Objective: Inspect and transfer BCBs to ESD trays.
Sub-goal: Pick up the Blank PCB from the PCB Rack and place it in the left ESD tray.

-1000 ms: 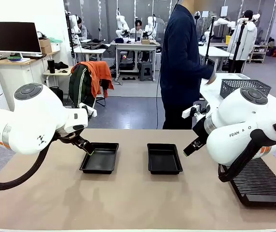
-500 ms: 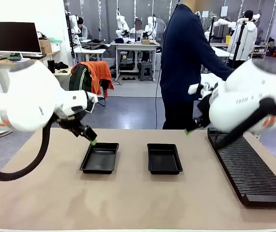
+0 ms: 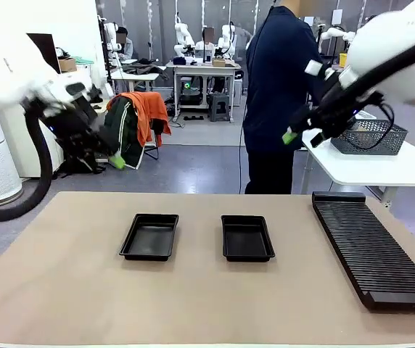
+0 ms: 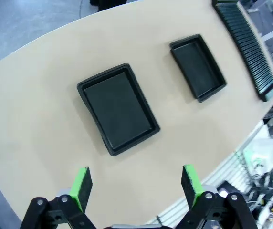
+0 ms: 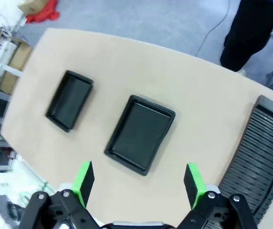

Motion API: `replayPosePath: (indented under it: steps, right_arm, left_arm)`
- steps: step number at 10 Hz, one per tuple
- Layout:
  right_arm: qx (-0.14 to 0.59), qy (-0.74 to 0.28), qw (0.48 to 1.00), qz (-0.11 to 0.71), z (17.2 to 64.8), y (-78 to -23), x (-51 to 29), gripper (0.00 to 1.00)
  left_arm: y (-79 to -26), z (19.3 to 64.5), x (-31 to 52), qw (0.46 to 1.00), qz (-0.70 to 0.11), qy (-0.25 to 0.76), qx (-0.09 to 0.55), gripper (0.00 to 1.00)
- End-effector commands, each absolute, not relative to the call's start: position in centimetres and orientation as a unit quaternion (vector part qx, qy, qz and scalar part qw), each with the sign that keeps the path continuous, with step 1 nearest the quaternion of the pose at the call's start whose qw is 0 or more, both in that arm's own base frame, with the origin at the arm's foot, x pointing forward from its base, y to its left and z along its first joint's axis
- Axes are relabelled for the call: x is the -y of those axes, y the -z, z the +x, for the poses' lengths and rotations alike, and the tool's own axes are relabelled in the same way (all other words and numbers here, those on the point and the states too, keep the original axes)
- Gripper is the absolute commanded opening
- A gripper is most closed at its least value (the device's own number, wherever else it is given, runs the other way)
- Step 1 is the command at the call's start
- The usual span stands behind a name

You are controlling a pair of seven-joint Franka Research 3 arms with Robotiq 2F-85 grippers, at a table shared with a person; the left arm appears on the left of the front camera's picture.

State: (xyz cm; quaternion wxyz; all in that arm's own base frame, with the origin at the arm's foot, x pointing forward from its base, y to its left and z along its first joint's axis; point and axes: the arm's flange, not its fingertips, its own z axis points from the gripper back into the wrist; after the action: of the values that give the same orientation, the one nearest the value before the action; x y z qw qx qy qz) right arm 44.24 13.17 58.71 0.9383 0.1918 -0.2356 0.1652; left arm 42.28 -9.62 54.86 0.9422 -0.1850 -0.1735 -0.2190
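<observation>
Two black ESD trays lie side by side on the tan table, the left tray (image 3: 149, 236) (image 4: 119, 114) (image 5: 69, 100) and the right tray (image 3: 247, 238) (image 4: 197, 67) (image 5: 140, 133). Both are bare inside. The BCBs are out of view. My left gripper (image 3: 117, 161) (image 4: 136, 185) hangs high over the table's far left, open, nothing between its green fingertips. My right gripper (image 3: 289, 135) (image 5: 139, 182) is raised high at the far right, in front of the person, also open and holding nothing.
A long black ribbed rack (image 3: 371, 246) (image 5: 260, 152) lies along the table's right side. A person (image 3: 276, 94) in dark clothes stands at the far edge. Behind, a grey wire basket (image 3: 369, 135) sits on a white side table.
Both arms have lifted up and away from the trays, the left toward the upper left, the right toward the upper right. The rack now shows in full. Both grippers stayed open.
</observation>
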Motion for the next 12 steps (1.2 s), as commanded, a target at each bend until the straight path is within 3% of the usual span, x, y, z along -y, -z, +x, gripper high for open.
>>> replayPosePath:
  steps: [1, 3, 6, 9, 12]
  right_arm:
    - [0.207, -0.11, 0.941, 0.244, 44.5, -61.5, -10.5, 1.0]
    - [0.179, -0.05, 0.939, 0.291, 43.9, -64.8, -7.2, 1.0]
    - [0.113, 0.013, 0.937, 0.332, 42.0, -68.5, -1.6, 1.0]
    - [0.071, 0.06, 0.938, 0.335, 39.4, -69.6, 3.0, 1.0]
    - [0.054, 0.073, 0.946, 0.31, 37.8, -70.2, 6.3, 1.0]
  left_arm:
    - [-58.2, 42.6, 7.8, 0.935, -0.246, 0.194, 0.167, 1.0]
    - [-62.3, 41.9, 6.9, 0.939, -0.264, 0.169, 0.14, 1.0]
    - [-66.1, 40.2, 4.5, 0.939, -0.263, 0.15, 0.162, 1.0]
    - [-67.1, 38.5, 1.4, 0.932, -0.276, 0.155, 0.176, 1.0]
    - [-66.6, 37.4, -0.1, 0.94, -0.287, 0.123, 0.136, 1.0]
